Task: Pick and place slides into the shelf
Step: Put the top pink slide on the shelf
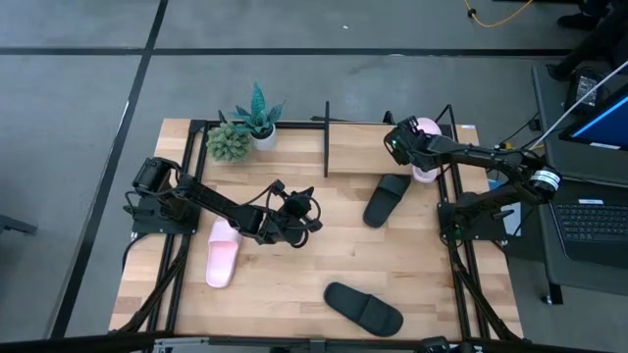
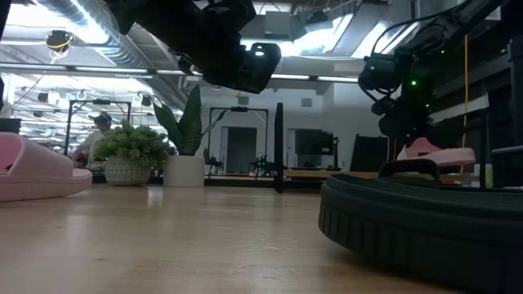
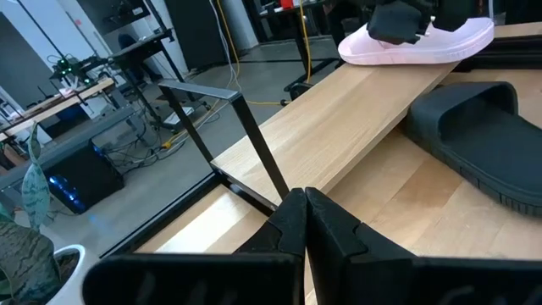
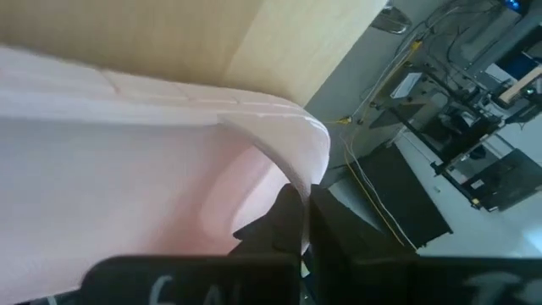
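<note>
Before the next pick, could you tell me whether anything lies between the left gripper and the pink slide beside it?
Nothing visible does. The left gripper, shut, hovers over bare table, and the pink slide lies beside its arm, unblocked.

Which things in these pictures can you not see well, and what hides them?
- High view: pink slide at the shelf is mostly hidden under the right end effector.
- Low view: the near black slide is cut off by the picture's edge.
- Right wrist view: the pink slide is cut off by the picture's left edge.
</note>
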